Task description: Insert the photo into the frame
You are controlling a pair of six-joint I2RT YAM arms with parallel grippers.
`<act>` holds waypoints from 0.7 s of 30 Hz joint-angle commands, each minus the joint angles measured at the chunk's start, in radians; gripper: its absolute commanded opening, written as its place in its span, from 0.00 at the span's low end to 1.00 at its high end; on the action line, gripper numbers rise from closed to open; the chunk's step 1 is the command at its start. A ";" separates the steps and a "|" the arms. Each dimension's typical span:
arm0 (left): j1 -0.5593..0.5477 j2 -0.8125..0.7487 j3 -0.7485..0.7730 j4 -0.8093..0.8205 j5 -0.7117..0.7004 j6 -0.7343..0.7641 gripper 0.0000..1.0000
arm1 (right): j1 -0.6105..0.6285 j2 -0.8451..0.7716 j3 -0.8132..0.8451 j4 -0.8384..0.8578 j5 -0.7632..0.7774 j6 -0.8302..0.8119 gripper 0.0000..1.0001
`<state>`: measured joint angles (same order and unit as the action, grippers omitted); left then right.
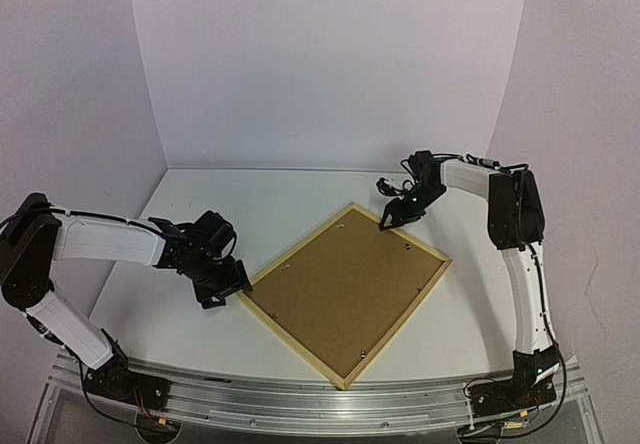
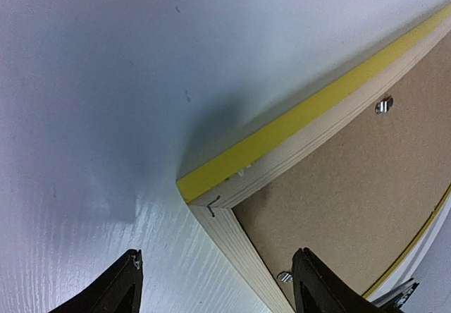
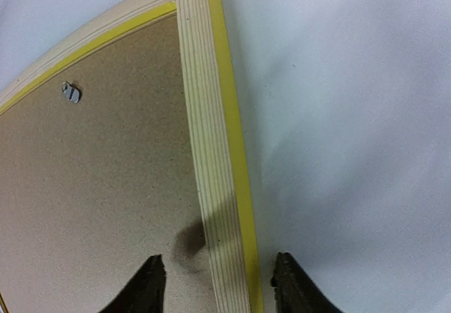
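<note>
On the white table, the frame is lying face down, brown backing board seated in it; the photo is not showing. The left gripper is straddling the left corner, spread; the right gripper is bracketing the far rail, spread. Each should probably be lifting straight, not nudging the wood. No writing is readable

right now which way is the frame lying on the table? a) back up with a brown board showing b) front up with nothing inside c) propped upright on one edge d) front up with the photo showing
A: the frame lies flat with its pale wood back upward, the brown backing board fills it, and a metal tab sits on that board.
</note>
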<state>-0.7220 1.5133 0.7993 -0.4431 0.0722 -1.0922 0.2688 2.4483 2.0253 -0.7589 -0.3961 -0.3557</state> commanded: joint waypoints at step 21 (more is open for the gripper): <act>-0.057 0.278 0.094 0.062 0.008 -0.080 0.07 | 0.448 -0.119 -0.152 0.429 -0.285 0.808 0.14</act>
<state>-0.7704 1.7318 0.9106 -0.3204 0.0529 -1.2243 0.6741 2.2480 1.8062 -0.3902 -0.5693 0.3116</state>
